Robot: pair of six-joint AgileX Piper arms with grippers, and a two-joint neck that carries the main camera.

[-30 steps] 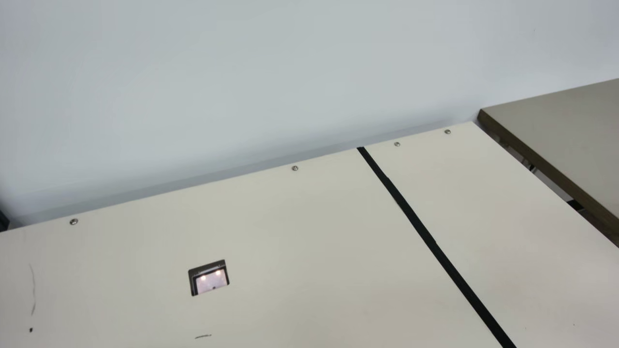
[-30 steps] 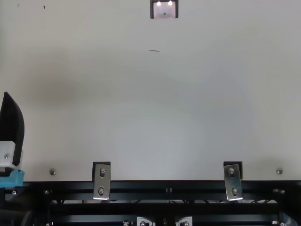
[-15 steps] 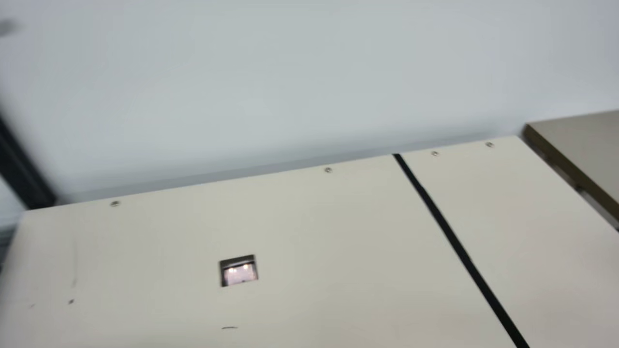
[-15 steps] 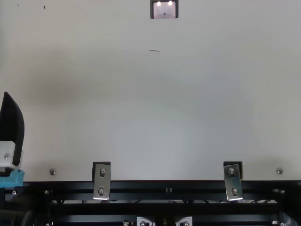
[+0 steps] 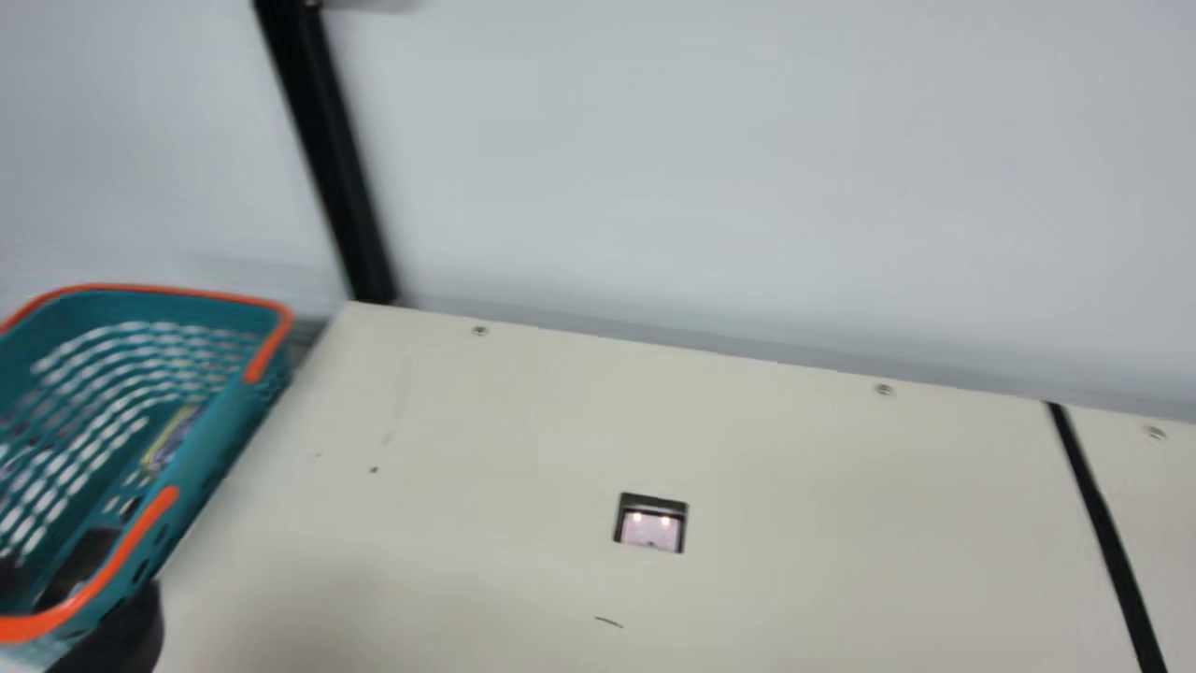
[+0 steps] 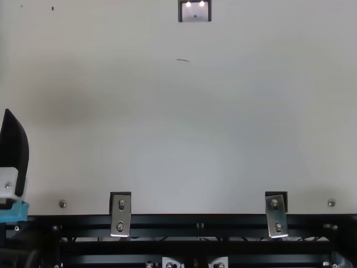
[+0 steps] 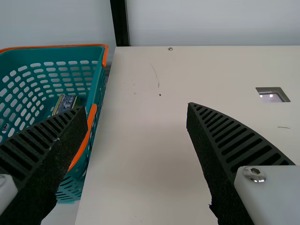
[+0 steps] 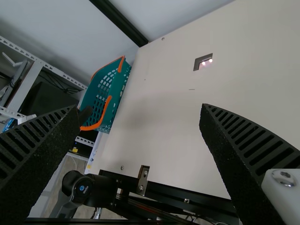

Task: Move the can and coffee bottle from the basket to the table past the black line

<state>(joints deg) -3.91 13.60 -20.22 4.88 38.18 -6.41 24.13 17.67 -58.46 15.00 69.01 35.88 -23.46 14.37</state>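
Counting two silver metal brackets [image 6: 120, 215] on one long black metal rail [image 6: 199, 220], nearest of all. Have two grippers: the left gripper [image 6: 14, 148], at the top view's left edge, with two black ribbed fingers [image 7: 234, 136] spread wide; the right gripper [image 8: 139, 107], in its wrist view, with two matching fingers, also spread wide. See one flat cream table [image 5: 448, 523], with one short dark pen mark [image 5: 608, 622] and, past that, one small square cut-out [image 5: 651, 525]. Find one teal slotted plastic basket [image 5: 224, 411], orange-rimmed, just beside the table's left edge. See one small yellow-and-dark-blue item [image 7: 65, 103] inside, perhaps the can. Note one dark shape [image 5: 82, 561] in there too, blurred; cannot tell whether coffee bottle or something else. Trace one straight black line [image 5: 1107, 533] across the table, well apart from the basket. Count three round screws [image 5: 884, 389] along the far edge, then one black post [image 5: 322, 150] and one pale wall [image 5: 747, 140] behind.
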